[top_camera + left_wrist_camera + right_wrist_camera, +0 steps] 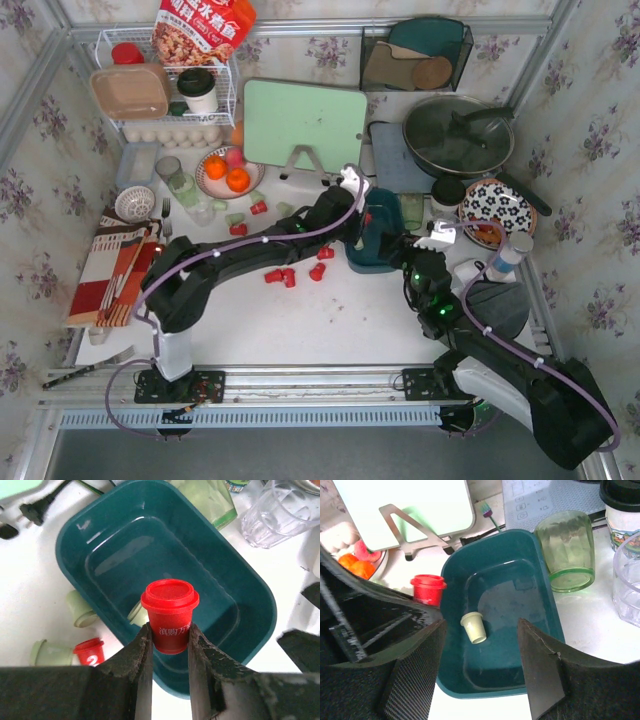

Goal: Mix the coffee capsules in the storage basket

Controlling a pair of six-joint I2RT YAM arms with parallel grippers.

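L end effector [170, 631] grips red capsule [170, 611] at rim of teal storage basket [165, 550]; R end effector [481, 625] open above it, one mint capsule [474, 627] inside.

The table [300, 325] holds the storage basket [100, 535], scattered coffee capsules [289, 279] and glasses [277, 512].

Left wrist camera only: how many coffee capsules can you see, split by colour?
Red: 2, the held red capsule in the left gripper and the loose red capsule outside the storage basket.
Pale green: 3, the inside green capsule in the basket and two outside green capsules.
Total: 5
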